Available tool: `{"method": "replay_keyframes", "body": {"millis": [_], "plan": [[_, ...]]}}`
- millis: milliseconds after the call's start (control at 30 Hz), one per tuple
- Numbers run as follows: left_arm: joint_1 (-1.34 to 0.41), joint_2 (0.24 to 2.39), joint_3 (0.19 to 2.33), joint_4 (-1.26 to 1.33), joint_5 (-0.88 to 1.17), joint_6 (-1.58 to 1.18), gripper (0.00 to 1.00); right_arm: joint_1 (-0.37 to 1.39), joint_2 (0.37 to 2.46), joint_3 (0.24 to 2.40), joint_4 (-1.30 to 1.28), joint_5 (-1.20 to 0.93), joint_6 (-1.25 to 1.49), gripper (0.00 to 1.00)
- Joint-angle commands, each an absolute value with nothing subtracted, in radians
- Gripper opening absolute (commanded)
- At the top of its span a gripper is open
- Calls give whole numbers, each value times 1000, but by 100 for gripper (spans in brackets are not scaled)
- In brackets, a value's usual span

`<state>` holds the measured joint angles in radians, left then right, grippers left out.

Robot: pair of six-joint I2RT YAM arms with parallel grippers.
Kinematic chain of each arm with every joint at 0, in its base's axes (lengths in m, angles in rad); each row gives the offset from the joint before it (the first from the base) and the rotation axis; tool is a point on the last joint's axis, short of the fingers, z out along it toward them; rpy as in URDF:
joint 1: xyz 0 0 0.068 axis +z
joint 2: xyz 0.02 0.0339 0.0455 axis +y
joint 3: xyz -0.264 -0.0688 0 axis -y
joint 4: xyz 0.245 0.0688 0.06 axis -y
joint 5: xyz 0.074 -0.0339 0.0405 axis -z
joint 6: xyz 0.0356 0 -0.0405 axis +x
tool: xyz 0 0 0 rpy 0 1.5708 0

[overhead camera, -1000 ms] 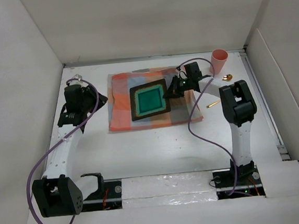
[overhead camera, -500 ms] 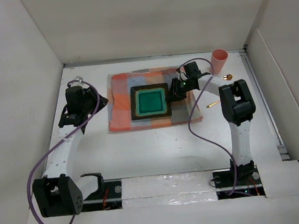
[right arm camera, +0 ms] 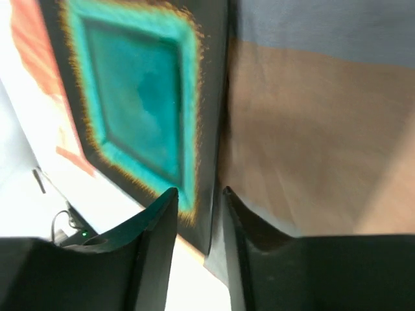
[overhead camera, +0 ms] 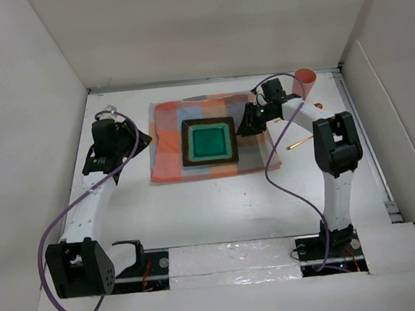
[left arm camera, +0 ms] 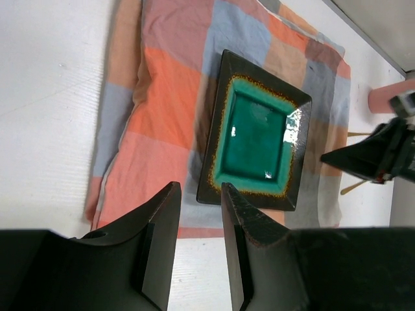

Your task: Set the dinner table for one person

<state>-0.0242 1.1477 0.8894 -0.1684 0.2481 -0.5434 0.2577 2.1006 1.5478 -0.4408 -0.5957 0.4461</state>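
A square dark plate with a teal centre (overhead camera: 208, 142) lies flat on the orange-and-grey checked cloth (overhead camera: 167, 155) on the white dinner table (overhead camera: 212, 206). My right gripper (overhead camera: 248, 125) hovers just off the plate's right edge, jaws apart and empty. In the right wrist view its fingers (right arm camera: 199, 191) straddle the line of the plate's rim (right arm camera: 211, 129), above the cloth (right arm camera: 311, 129). My left gripper (overhead camera: 136, 141) is open and empty over the table left of the cloth. Its wrist view (left arm camera: 200, 188) looks across the cloth (left arm camera: 149, 110) to the plate (left arm camera: 256, 136).
A pink cup (overhead camera: 305, 82) stands at the far right corner. A thin gold utensil (overhead camera: 297, 145) lies on the table right of the cloth, and another gold piece (overhead camera: 318, 106) lies near the cup. Upright white panels border the table.
The plate has turned from skewed to square on the cloth. My right gripper has let go of its right edge and drawn back toward the far right. The left arm has barely moved.
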Motion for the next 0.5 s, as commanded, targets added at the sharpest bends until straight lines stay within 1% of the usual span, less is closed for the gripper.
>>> {"method": "replay_keyframes", "body": {"millis": [0,33,67,100,133,200,233,267,300,333,367,400,433,467], "plan": [[-25,1134,891,-159,282,-554,29,172,1939,1608,-463,-589,410,32],[-25,1141,908,-170,299,-561,28,151,1927,1623,-471,-592,410,15],[-25,1149,917,-179,342,-566,25,128,1915,1665,-472,-589,413,5],[-25,1152,925,-189,369,-571,19,85,1902,1693,-469,-580,420,0],[-25,1158,933,-184,394,-578,14,66,1901,1724,-469,-568,434,0],[-25,1155,936,-173,442,-592,0,23,1910,1840,-480,-462,440,0],[-25,1146,937,-175,446,-591,0,14,1920,1889,-509,-416,434,0],[-25,1135,936,-179,434,-586,0,14,1934,1938,-535,-299,425,0],[-25,1128,936,-187,423,-577,0,5,1951,2045,-557,-226,414,0],[-25,1112,934,-204,404,-557,0,5,1994,2148,-613,-99,388,0],[-25,1109,933,-215,391,-557,0,5,2015,2149,-638,-47,379,0],[-25,1108,931,-221,385,-534,0,5,2041,2237,-661,-7,367,0],[-25,1104,920,-225,384,-528,0,5,2095,2284,-716,38,353,9],[-25,1106,914,-229,385,-523,0,5,2121,2325,-744,99,345,15]]}}
